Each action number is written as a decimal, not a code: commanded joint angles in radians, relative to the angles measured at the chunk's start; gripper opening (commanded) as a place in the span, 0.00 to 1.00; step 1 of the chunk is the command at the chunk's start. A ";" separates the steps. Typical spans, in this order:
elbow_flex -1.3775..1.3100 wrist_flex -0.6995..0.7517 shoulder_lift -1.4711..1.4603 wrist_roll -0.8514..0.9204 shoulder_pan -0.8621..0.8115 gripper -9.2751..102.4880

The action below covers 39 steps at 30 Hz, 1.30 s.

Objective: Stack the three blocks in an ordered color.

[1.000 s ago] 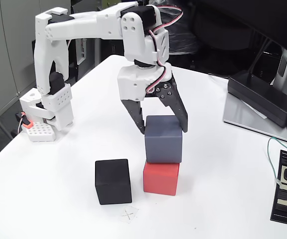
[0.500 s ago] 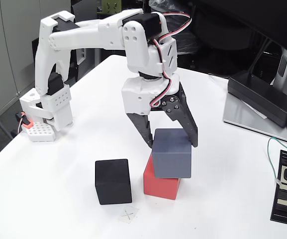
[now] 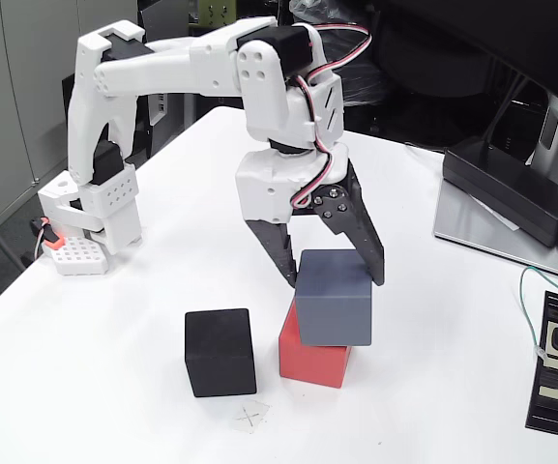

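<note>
- The gripper [image 3: 335, 282] is clamped on the grey block [image 3: 334, 300], which overhangs the red block [image 3: 312, 356] rightward.
- The black block [image 3: 220, 352] sits down-left; open white desk [image 3: 433, 387] lies right.

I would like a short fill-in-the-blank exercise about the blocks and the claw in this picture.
1. The claw is closed on the ___ block.
2. That block sits on top of the ___ block.
3. The black block stands on the table, to the ___ of the red block in the fixed view.

Missing words: grey; red; left
</note>
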State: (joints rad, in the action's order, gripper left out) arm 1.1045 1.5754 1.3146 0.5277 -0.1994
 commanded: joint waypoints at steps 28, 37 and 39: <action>0.023 0.009 0.281 0.023 -0.176 0.45; 0.262 0.008 0.284 0.337 -0.388 0.45; 0.295 0.008 0.290 0.403 -0.426 0.45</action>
State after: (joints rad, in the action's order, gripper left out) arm 1.3729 1.5831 1.5539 0.8437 -0.5875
